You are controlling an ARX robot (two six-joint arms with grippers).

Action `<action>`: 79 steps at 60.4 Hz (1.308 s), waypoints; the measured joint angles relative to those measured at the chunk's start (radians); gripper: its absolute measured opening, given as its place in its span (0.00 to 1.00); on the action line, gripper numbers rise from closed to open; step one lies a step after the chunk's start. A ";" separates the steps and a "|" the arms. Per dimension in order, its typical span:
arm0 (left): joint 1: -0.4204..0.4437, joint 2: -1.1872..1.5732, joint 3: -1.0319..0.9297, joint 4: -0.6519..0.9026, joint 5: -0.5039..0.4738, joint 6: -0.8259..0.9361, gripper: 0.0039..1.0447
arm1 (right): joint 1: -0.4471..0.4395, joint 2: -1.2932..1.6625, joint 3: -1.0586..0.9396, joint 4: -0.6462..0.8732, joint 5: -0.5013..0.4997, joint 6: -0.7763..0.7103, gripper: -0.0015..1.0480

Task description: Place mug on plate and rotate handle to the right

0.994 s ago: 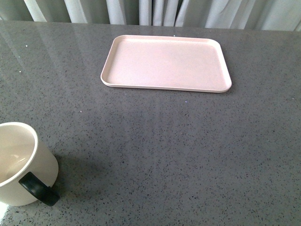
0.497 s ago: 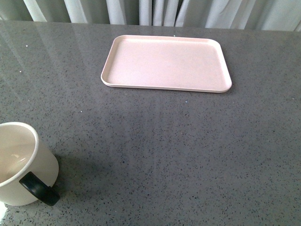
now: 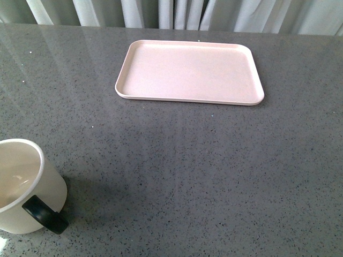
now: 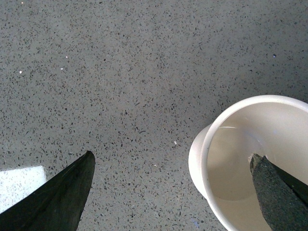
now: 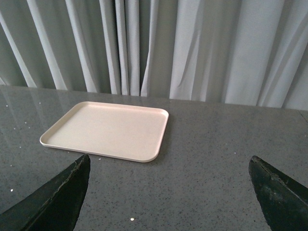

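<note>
The cream-white mug [image 3: 24, 184] stands upright at the table's near left corner, its black handle [image 3: 44, 215] pointing toward me and a little right. The pale pink plate [image 3: 188, 71] lies empty at the far middle of the table. Neither arm shows in the front view. In the left wrist view my left gripper [image 4: 173, 166] is open above the table; one fingertip [image 4: 276, 190] overlaps the mug's [image 4: 240, 159] open mouth, the other is over bare table. My right gripper [image 5: 169, 166] is open and holds nothing, with the plate [image 5: 108, 129] well beyond it.
The table [image 3: 203, 171] is grey speckled stone. Pale curtains [image 5: 192, 48] hang behind its far edge. A bright white patch [image 4: 17, 185] shows beside the left gripper's finger.
</note>
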 joint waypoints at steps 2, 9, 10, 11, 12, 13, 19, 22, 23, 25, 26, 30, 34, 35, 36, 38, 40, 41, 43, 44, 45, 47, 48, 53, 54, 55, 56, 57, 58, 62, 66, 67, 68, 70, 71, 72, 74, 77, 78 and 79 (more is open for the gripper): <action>0.000 0.006 -0.001 0.002 0.000 0.001 0.91 | 0.000 0.000 0.000 0.000 0.000 0.000 0.91; -0.001 0.026 -0.003 0.007 -0.005 0.009 0.91 | 0.000 0.000 0.000 0.000 0.000 0.000 0.91; -0.001 0.027 -0.004 0.007 -0.006 0.011 0.91 | 0.000 0.000 0.000 0.000 0.000 0.000 0.91; -0.002 0.031 -0.005 0.007 -0.008 0.015 0.91 | 0.000 0.000 0.000 0.000 0.000 0.000 0.91; -0.002 0.033 -0.005 0.007 -0.008 0.016 0.91 | 0.000 0.000 0.000 0.000 0.000 0.000 0.91; -0.003 0.034 -0.006 0.007 -0.008 0.017 0.91 | 0.000 0.000 0.000 0.000 0.000 0.000 0.91; -0.008 0.046 -0.010 0.008 -0.010 0.031 0.91 | 0.000 0.000 0.000 0.000 0.000 0.000 0.91; -0.012 0.053 -0.013 0.010 -0.010 0.037 0.91 | 0.000 0.000 0.000 0.000 0.000 0.000 0.91; -0.013 0.055 -0.013 0.011 -0.010 0.039 0.91 | 0.000 0.000 0.000 0.000 0.000 0.000 0.91; -0.015 0.060 -0.014 0.012 -0.010 0.042 0.91 | 0.000 0.000 0.000 0.000 0.000 0.000 0.91; -0.016 0.061 -0.014 0.012 -0.010 0.043 0.91 | 0.000 0.000 0.000 0.000 0.000 0.000 0.91; -0.022 0.070 -0.014 0.014 -0.011 0.049 0.91 | 0.000 0.000 0.000 0.000 0.000 0.000 0.91; -0.029 0.080 -0.014 0.015 -0.016 0.054 0.91 | 0.000 0.000 0.000 0.000 0.000 0.000 0.91; -0.030 0.082 -0.014 0.015 -0.016 0.055 0.91 | 0.000 0.000 0.000 0.000 0.000 0.000 0.91; -0.031 0.084 -0.014 0.016 -0.017 0.055 0.91 | 0.000 0.000 0.000 0.000 0.000 0.000 0.91; -0.035 0.089 -0.014 0.017 -0.021 0.056 0.91 | 0.000 0.000 0.000 0.000 0.000 0.000 0.91; -0.038 0.092 -0.014 0.018 -0.024 0.058 0.91 | 0.000 0.000 0.000 0.000 0.000 0.000 0.91; -0.041 0.094 -0.014 0.019 -0.027 0.060 0.91 | 0.000 0.000 0.000 0.000 0.000 0.000 0.91; -0.044 0.097 -0.014 0.020 -0.029 0.060 0.91 | 0.000 0.000 0.000 0.000 0.000 0.000 0.91; -0.045 0.098 -0.014 0.020 -0.030 0.060 0.91 | 0.000 0.000 0.000 0.000 0.000 0.000 0.91; -0.049 0.100 -0.014 0.021 -0.031 0.061 0.91 | 0.000 0.000 0.000 0.000 0.000 0.000 0.91; -0.052 0.103 -0.014 0.021 -0.032 0.063 0.91 | 0.000 0.000 0.000 0.000 0.000 0.000 0.91; -0.055 0.106 -0.014 0.021 -0.034 0.064 0.91 | 0.000 0.000 0.000 0.000 0.000 0.000 0.91; -0.063 0.116 -0.014 0.022 -0.034 0.067 0.82 | 0.000 0.000 0.000 0.000 0.000 0.000 0.91; -0.066 0.119 -0.014 0.023 -0.035 0.067 0.79 | 0.000 0.000 0.000 0.000 0.000 0.000 0.91; -0.067 0.121 -0.013 0.023 -0.036 0.067 0.77 | 0.000 0.000 0.000 0.000 0.000 0.000 0.91; -0.069 0.123 -0.013 0.024 -0.037 0.067 0.75 | 0.000 0.000 0.000 0.000 0.000 0.000 0.91; -0.071 0.126 -0.012 0.025 -0.039 0.067 0.72 | 0.000 0.000 0.000 0.000 0.000 0.000 0.91; -0.072 0.128 -0.012 0.025 -0.040 0.067 0.70 | 0.000 0.000 0.000 0.000 0.000 0.000 0.91; -0.077 0.138 -0.008 0.026 -0.043 0.067 0.61 | 0.000 0.000 0.000 0.000 0.000 0.000 0.91; -0.083 0.147 -0.003 0.026 -0.049 0.067 0.51 | 0.000 0.000 0.000 0.000 0.000 0.000 0.91; -0.084 0.148 -0.003 0.026 -0.050 0.068 0.49 | 0.000 0.000 0.000 0.000 0.000 0.000 0.91; -0.085 0.150 -0.001 0.026 -0.052 0.068 0.46 | 0.000 0.000 0.000 0.000 0.000 0.000 0.91; -0.089 0.154 0.002 0.026 -0.054 0.068 0.39 | 0.000 0.000 0.000 0.000 0.000 0.000 0.91; -0.090 0.156 0.003 0.026 -0.054 0.068 0.36 | 0.000 0.000 0.000 0.000 0.000 0.000 0.91; -0.092 0.157 0.004 0.026 -0.055 0.068 0.32 | 0.000 0.000 0.000 0.000 0.000 0.000 0.91; -0.095 0.158 0.005 0.026 -0.057 0.068 0.27 | 0.000 0.000 0.000 0.000 0.000 0.000 0.91; -0.097 0.158 0.007 0.026 -0.057 0.068 0.20 | 0.000 0.000 0.000 0.000 0.000 0.000 0.91; -0.099 0.158 0.007 0.026 -0.058 0.068 0.17 | 0.000 0.000 0.000 0.000 0.000 0.000 0.91; -0.100 0.158 0.008 0.026 -0.057 0.068 0.15 | 0.000 0.000 0.000 0.000 0.000 0.000 0.91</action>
